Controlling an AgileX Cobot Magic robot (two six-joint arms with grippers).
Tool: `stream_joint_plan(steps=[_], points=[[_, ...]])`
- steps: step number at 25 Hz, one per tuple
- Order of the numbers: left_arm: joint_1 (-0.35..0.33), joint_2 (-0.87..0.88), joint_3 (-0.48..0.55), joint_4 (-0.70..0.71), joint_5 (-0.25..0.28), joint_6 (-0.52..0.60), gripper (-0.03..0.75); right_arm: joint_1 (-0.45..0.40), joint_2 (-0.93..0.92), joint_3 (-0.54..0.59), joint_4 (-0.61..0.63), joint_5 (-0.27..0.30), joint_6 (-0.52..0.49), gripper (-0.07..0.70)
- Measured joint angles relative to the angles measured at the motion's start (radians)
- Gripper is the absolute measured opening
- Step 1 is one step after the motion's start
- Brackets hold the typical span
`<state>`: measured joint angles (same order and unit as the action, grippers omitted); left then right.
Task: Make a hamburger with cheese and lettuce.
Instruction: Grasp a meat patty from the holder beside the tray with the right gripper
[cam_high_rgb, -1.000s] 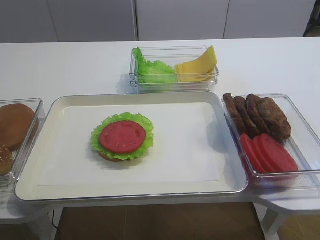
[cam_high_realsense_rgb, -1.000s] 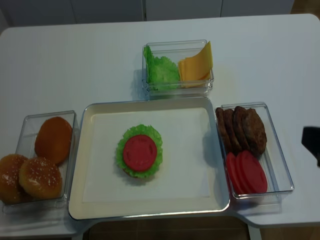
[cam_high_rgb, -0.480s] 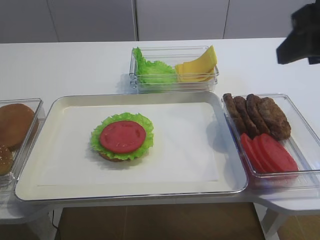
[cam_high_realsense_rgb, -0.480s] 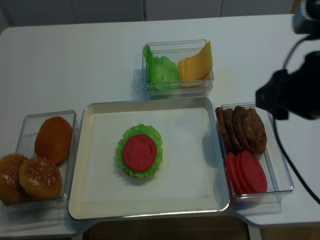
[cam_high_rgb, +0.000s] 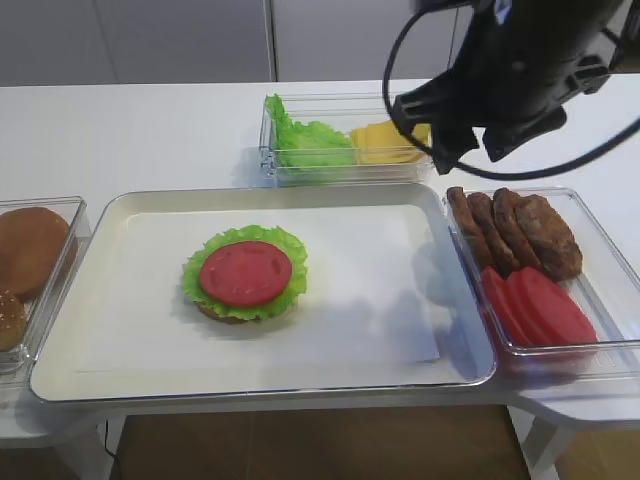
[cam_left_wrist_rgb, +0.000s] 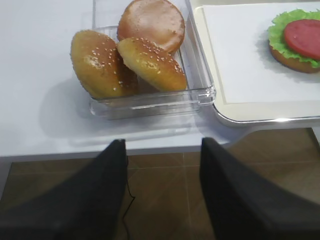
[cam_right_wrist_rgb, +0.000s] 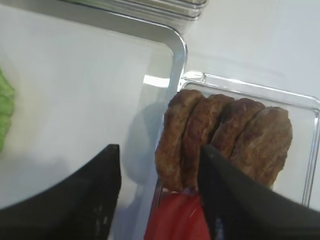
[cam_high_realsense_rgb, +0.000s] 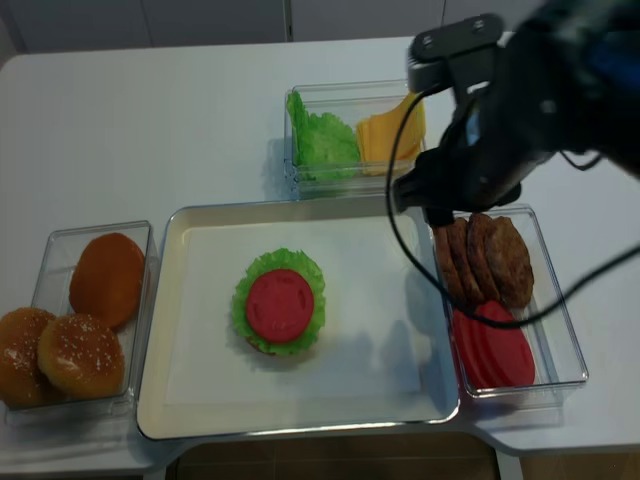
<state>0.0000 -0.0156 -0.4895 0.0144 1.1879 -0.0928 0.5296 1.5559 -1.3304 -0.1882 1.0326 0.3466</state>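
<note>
The hamburger (cam_high_rgb: 245, 275) (cam_high_realsense_rgb: 279, 305) (cam_left_wrist_rgb: 295, 40) stands on the cream tray (cam_high_rgb: 380, 300): a bun base, a frilly green leaf and a red tomato slice on top. More lettuce (cam_high_rgb: 305, 140) (cam_high_realsense_rgb: 320, 140) and the cheese (cam_high_rgb: 385, 145) (cam_high_realsense_rgb: 385, 135) share a clear box behind the tray. My right gripper (cam_high_rgb: 472, 152) (cam_high_realsense_rgb: 432, 208) (cam_right_wrist_rgb: 160, 148) hangs open and holds nothing, above the left end of the brown patties (cam_right_wrist_rgb: 225, 135) (cam_high_rgb: 515, 232). My left gripper (cam_left_wrist_rgb: 162, 150) is open and empty in front of the table edge, near the box of buns (cam_left_wrist_rgb: 130, 55).
Red tomato slices (cam_high_rgb: 535, 305) (cam_high_realsense_rgb: 495, 345) lie in front of the patties in the same clear box on the right. The bun box (cam_high_rgb: 25, 250) (cam_high_realsense_rgb: 80, 320) sits left of the tray. The right arm and its cable partly cover the cheese in the high view.
The right arm has swung in from the right edge and now hovers over the back of the patty box, its jaws a little narrower. Food and tray are unmoved.
</note>
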Motion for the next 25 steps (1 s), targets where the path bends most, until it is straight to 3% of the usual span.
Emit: stream_joint_plan(steps=[3, 6, 13, 25], points=[[0.000, 0.000, 0.000, 0.000, 0.000, 0.000, 0.358, 0.019, 0.081, -0.055, -0.043, 0.058, 0.031, 0.373], [0.000, 0.000, 0.000, 0.000, 0.000, 0.000, 0.358, 0.026, 0.134, -0.076, -0.053, 0.082, 0.037, 0.357], [0.000, 0.000, 0.000, 0.000, 0.000, 0.000, 0.358, 0.028, 0.179, -0.078, -0.059, 0.086, 0.037, 0.290], [0.000, 0.000, 0.000, 0.000, 0.000, 0.000, 0.358, 0.028, 0.226, -0.078, -0.122, 0.086, 0.063, 0.282]])
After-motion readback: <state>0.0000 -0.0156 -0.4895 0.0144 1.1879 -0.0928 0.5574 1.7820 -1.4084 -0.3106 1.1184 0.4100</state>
